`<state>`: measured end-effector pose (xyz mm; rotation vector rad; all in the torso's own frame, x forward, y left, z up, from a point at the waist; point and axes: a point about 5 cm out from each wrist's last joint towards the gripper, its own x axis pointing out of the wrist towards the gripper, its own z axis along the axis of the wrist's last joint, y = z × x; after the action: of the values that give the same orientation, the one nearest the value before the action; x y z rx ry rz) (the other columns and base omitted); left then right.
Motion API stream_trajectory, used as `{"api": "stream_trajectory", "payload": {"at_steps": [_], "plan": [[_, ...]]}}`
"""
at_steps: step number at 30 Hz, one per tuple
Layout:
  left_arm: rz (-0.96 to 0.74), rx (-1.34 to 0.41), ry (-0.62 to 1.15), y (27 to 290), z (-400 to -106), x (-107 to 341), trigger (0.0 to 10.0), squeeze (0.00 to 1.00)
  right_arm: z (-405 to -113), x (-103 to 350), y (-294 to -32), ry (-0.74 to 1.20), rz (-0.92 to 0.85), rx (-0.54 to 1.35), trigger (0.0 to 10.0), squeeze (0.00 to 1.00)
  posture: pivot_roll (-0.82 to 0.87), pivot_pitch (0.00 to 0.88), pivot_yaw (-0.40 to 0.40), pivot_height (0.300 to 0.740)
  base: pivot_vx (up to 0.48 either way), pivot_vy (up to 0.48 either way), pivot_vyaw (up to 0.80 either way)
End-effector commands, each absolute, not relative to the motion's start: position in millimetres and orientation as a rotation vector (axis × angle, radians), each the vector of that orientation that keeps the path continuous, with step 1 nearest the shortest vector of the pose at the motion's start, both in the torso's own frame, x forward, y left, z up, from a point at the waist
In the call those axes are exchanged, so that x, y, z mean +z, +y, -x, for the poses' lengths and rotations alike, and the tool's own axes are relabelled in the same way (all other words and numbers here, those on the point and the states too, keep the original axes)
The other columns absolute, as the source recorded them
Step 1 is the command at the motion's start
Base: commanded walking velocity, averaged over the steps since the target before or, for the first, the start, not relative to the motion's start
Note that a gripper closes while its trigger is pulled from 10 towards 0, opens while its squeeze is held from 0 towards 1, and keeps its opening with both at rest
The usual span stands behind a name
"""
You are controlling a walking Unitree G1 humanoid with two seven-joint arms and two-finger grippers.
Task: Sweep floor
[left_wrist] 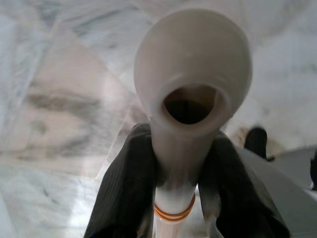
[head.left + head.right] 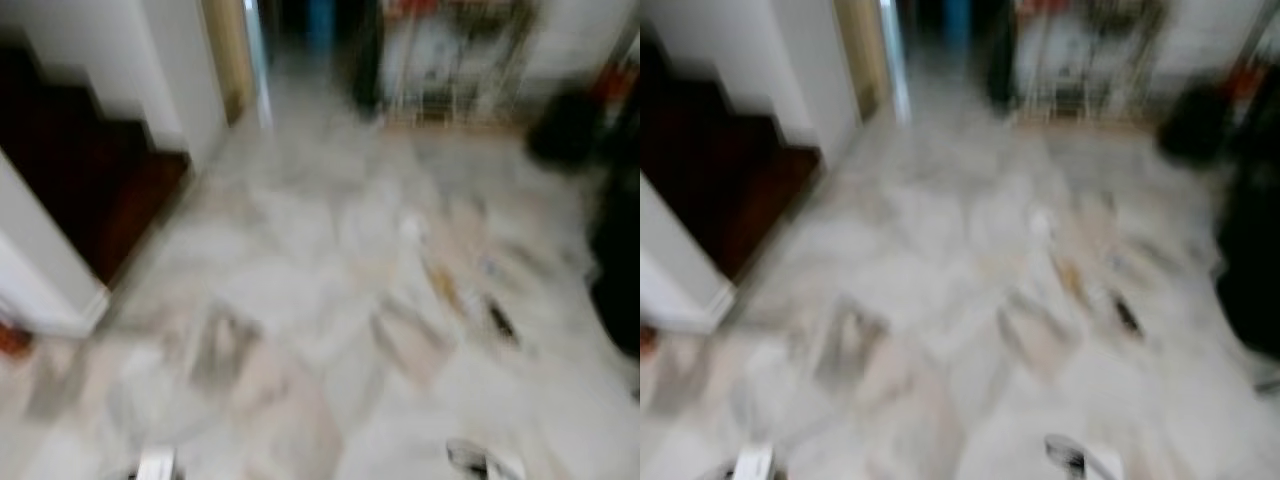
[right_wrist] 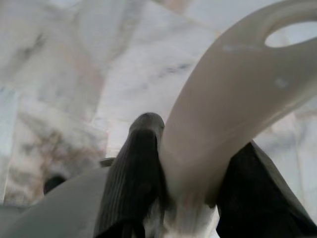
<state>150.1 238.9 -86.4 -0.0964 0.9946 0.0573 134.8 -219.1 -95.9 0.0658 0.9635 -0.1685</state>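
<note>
The head views are blurred by motion. Small bits of litter lie on the marble floor (image 2: 300, 260): a white scrap (image 2: 412, 228), an orange piece (image 2: 445, 285) and a dark piece (image 2: 500, 322). In the left wrist view my left gripper (image 1: 181, 161) is shut on a white handle (image 1: 193, 64) with a hole at its end and orange bands lower down. The right wrist view has my right gripper (image 3: 198, 166) shut on a curved white handle (image 3: 233, 94) with an oval hole. White parts of my grippers show at the bottom edge of the left eye view.
Dark wooden stairs (image 2: 90, 170) rise at the left behind a white wall base (image 2: 60, 300). A wire rack (image 2: 455, 70) stands at the back, beside a dark doorway (image 2: 300, 30). Dark bulky things (image 2: 620, 250) line the right side.
</note>
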Motion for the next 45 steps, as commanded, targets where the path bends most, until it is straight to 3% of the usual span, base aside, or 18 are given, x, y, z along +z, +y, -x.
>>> {"api": "stream_trajectory", "payload": {"at_steps": [1,8,31,45], "plan": [[0.094,0.082,1.014,248,-144,-87,10.0,0.0,-147,-93,-210,0.925,-0.065,-0.133,10.0,0.0,-0.14,0.0,0.004,0.74,0.319,0.0,0.58],[0.089,0.073,1.011,248,-145,-86,10.0,0.0,-146,-93,-210,0.926,-0.067,-0.132,10.0,0.0,-0.14,0.0,0.009,0.74,0.328,0.0,0.64],[0.098,0.04,0.971,225,-174,-81,10.0,0.0,-155,-88,-210,0.87,-0.097,-0.15,10.0,0.0,-0.13,0.0,0.009,0.74,0.449,0.0,0.0],[0.08,0.033,0.979,233,-171,-80,10.0,0.0,-149,-92,-207,0.913,-0.101,-0.154,10.0,0.0,-0.13,0.001,0.01,0.74,0.47,0.0,0.0]]}}
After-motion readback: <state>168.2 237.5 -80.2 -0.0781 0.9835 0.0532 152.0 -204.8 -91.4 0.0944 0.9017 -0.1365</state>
